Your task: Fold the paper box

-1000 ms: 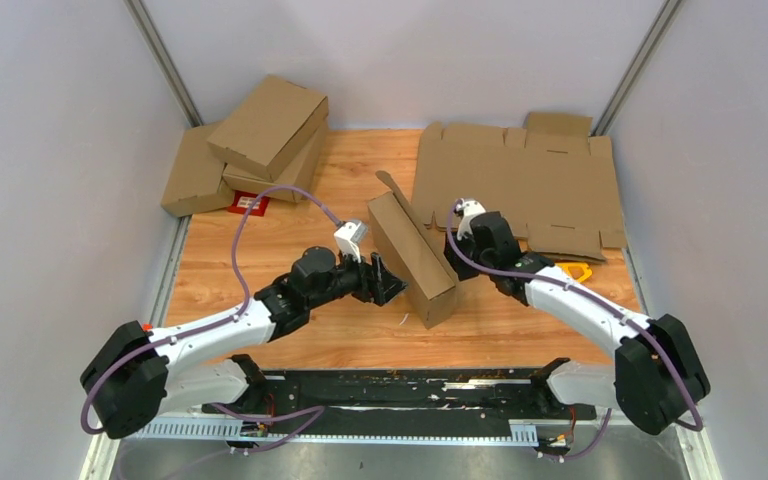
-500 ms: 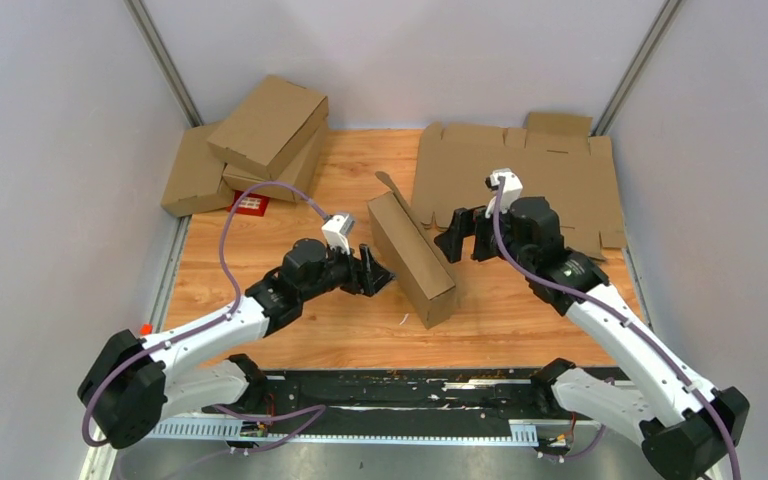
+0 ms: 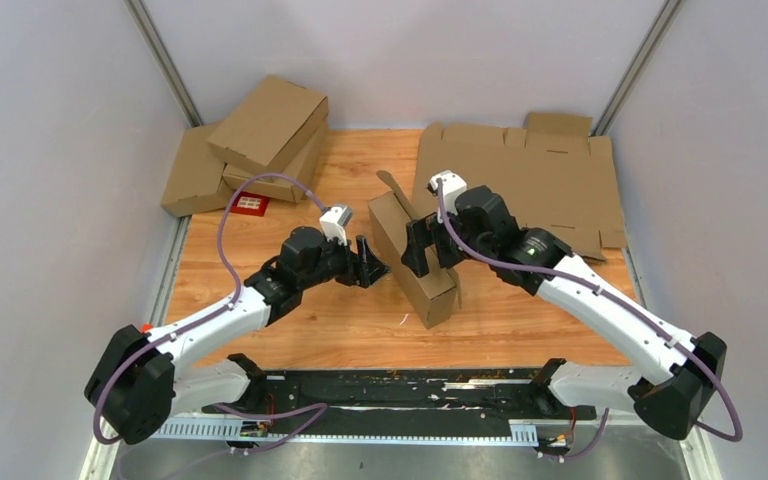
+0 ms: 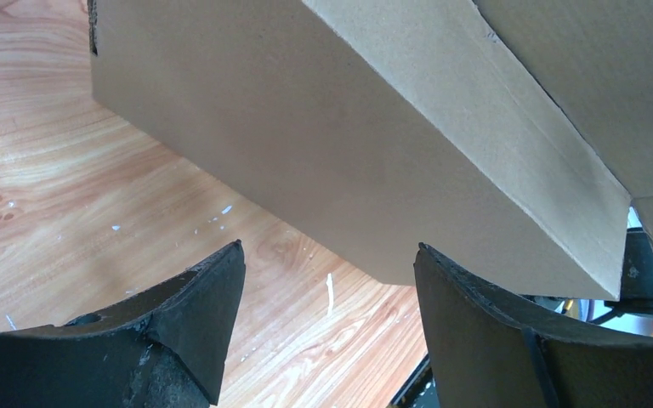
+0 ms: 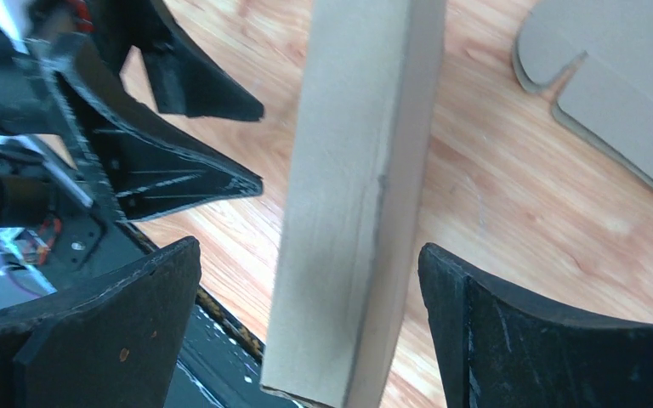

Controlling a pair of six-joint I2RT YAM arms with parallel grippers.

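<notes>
1. The box [image 3: 415, 262] is standing on one long narrow side near the middle of the table [image 3: 310, 320]. It is running aslant from far left to near right and is closed up into a slab. A small flap [image 3: 386, 186] is sticking up at its far end.
2. The right gripper [image 3: 422, 248] is hanging over the box's top edge, about halfway along it. In the right wrist view its fingers [image 5: 136, 314] are spread wide, one on each side of the narrow top face. Bare wood is showing between the cardboard and the finger on the far side, and neither finger is pressing on the box.
3. The left gripper [image 3: 372, 262] is pointing at the box's left broad face from just beside it, low over the table. Its fingers [image 4: 195, 314] are spread apart and holding nothing. The brown wall is filling the left wrist view ahead of them. Whether the tips are touching the cardboard cannot be told.
4. A flat blank [image 3: 530, 185] with notched flaps is lying at the far right of the table, behind the right arm.
5. A pile [image 3: 260, 140] of closed cardboard mailers is sitting at the far left corner, with a red label [image 3: 249, 203] lying just in front of it.
</notes>
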